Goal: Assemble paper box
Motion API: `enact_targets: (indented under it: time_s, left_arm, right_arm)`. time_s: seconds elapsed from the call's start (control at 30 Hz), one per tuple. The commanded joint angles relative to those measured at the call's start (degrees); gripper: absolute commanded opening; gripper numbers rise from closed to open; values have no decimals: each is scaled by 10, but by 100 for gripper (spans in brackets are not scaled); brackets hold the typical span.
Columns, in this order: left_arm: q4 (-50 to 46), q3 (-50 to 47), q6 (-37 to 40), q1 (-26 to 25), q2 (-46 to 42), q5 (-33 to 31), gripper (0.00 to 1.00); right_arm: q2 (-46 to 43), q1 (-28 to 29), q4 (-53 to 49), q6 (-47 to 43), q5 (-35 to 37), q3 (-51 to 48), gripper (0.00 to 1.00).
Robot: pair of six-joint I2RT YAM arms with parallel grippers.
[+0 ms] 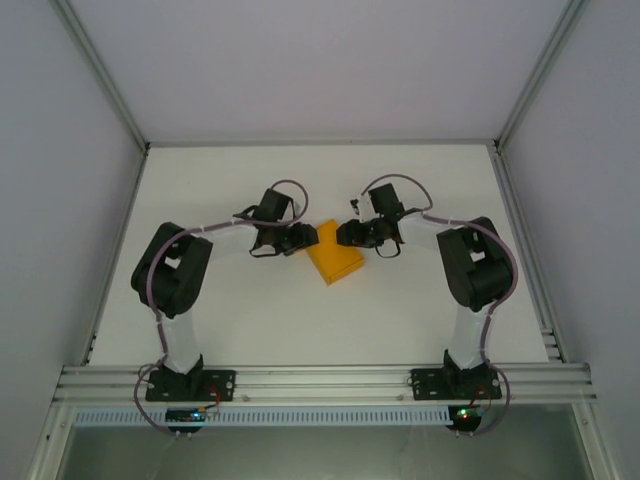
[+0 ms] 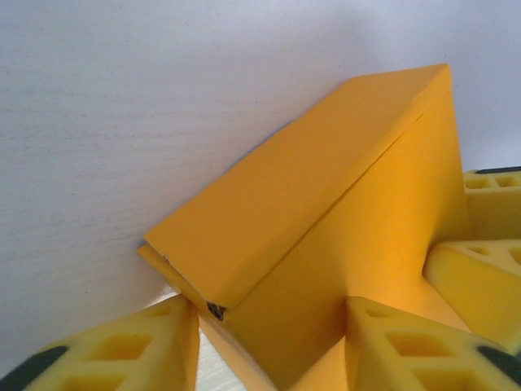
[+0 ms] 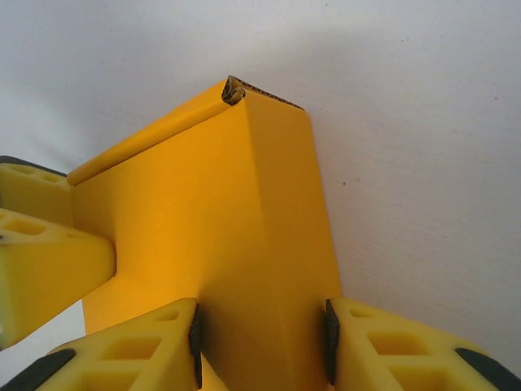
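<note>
The box (image 1: 334, 257), folded into shape, sits at the middle of the tabletop (image 1: 250, 325), between the two arms. The left tool (image 2: 273, 346) is closing on one end of it. The right tool (image 3: 260, 338) is partly open at the opposite end.

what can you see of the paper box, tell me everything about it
The paper box is plain orange-yellow thin card, folded into a small rectangular block with sharp creases, a flap seam along one long edge and a crumpled corner. It lies on the white table, turned diagonal in the top view. The right gripper is partly open at one end; the fingers of the left gripper flank the other, contact unclear.
</note>
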Motion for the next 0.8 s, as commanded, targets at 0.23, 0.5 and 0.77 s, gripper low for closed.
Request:
enact_targets:
  time_s: [0.23,0.5,0.77]
  left_arm:
    - [81,-36,-18,-5,53,20,4]
    - [102,-60,-32,-5,57,19,0]
    - [42,-40,-3,-2,39,2,29]
  right_arm:
    - [20,31,32,65,-5,-78,38]
    - [19,33,28,69,23,-87,37]
    - [7,50,-35,80,124,-93,37]
